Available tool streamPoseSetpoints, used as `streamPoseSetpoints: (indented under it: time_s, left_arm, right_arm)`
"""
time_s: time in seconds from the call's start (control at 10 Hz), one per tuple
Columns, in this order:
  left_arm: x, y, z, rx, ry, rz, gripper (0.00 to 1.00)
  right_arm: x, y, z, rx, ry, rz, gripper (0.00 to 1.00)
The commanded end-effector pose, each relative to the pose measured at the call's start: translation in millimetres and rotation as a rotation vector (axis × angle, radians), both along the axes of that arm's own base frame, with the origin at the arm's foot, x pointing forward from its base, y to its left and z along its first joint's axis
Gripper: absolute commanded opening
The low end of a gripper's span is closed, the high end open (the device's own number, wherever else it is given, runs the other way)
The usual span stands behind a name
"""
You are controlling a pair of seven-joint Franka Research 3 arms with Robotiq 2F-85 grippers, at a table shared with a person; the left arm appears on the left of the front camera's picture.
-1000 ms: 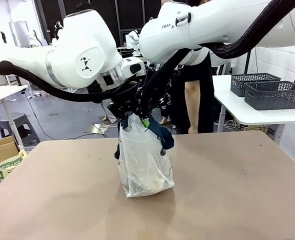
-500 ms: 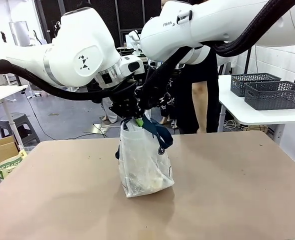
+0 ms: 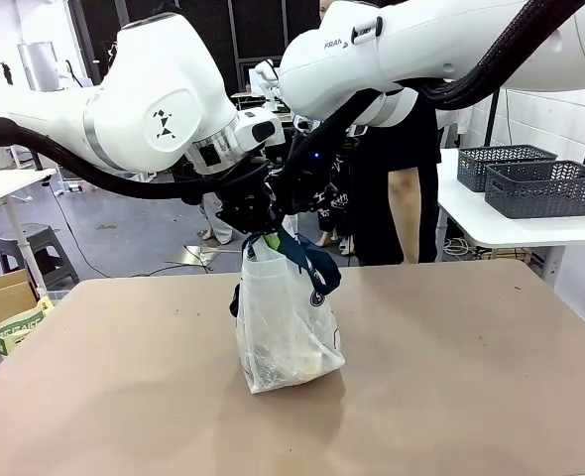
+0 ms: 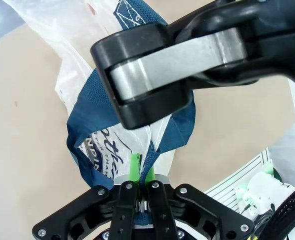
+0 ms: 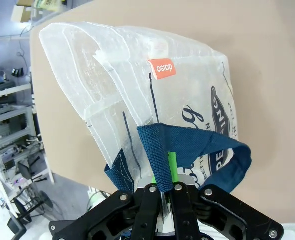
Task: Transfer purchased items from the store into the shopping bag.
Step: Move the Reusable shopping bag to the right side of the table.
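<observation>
Left gripper (image 4: pixel 140 176) has now clamped the shopping bag (image 3: pixel 285 327) rim

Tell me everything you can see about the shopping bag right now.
The shopping bag is translucent whitish plastic with navy strap handles, a navy round logo and a small orange tag. It stands upright mid-table, bottom resting on the tabletop, pale contents faintly showing low inside. The left gripper and right gripper are both shut on its top, pinching strap and plastic.

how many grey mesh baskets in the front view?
2: both on the white side table at far right, one basket nearer, the other basket behind it to its left. Others may be hidden behind the arms.
</observation>
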State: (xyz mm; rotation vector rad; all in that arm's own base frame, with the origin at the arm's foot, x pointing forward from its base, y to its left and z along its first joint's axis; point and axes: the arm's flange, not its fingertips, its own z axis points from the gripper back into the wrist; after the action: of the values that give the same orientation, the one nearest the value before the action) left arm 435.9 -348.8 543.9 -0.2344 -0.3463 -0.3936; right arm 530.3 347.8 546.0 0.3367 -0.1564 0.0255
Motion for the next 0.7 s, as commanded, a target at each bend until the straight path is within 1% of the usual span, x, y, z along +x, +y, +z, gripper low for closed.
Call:
streamPoseSetpoints:
  time_s: [0.0, 0.1, 0.3, 0.5, 0.6]
  left_arm:
    - [-5, 7, 2, 0.022, -0.036, 0.008, 0.00]
    - [0, 0, 0, 0.000, 0.000, 0.000, 0.00]
    - [0, 0, 0, 0.000, 0.000, 0.000, 0.00]
    - [0, 0, 0, 0.000, 0.000, 0.000, 0.00]
    - [0, 0, 0, 0.000, 0.000, 0.000, 0.00]
  right_arm:
    - [1, -6, 6, 0.040, 0.013, 0.018, 0.00]
    - [2, -10, 6, 0.053, 0.016, 0.032, 0.19]
    - [6, -21, 4, 0.075, 0.016, 0.022, 0.58]
    - [9, -44, 5, 0.135, 0.011, 0.007, 0.96]
    - [12, -54, 3, 0.151, 0.023, 0.004, 1.00]
